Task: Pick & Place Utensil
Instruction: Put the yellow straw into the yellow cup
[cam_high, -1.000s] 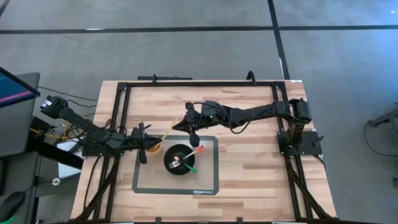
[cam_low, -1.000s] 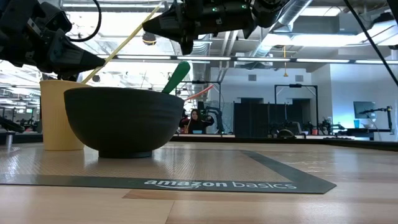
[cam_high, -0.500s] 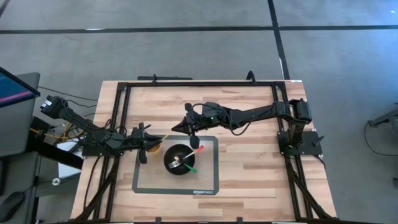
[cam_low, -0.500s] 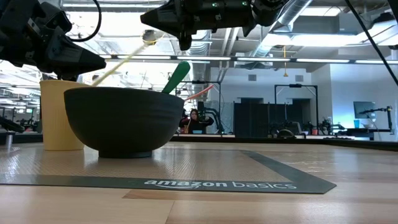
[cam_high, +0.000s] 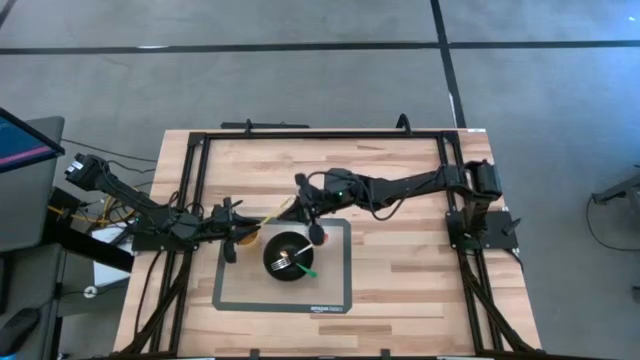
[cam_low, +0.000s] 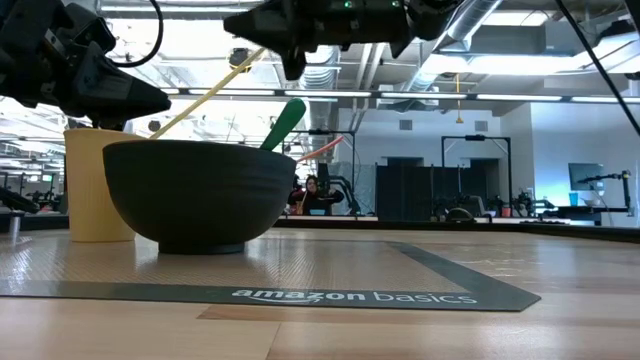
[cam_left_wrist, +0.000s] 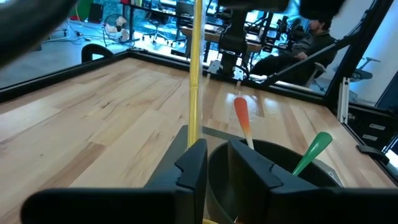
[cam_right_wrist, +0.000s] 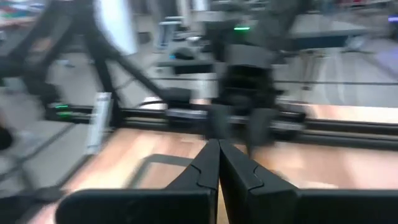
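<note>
We are working left gripper at long yellow stick utensil (cam_low: 205, 95) standing in yellow cup (cam_low: 86, 185) beside black bowl (cam_low: 200, 192), squeeze unclear; right gripper shut, empty.

Both robot arms are dark, almost black, with slim jointed links. The right arm (cam_high: 400, 186) has a small green light near its wrist.

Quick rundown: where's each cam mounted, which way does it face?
High: overhead, straight down on wooden table; both arms, left hand, right hand.
Low: tabletop height, level across round black bowl; arms overhead.
Left wrist: on left arm, past own hand toward bowl, thin yellow stick utensil.
Right wrist: on right arm, across table; own shut fingers.
Shared: high, low, left wrist all show bowl.
</note>
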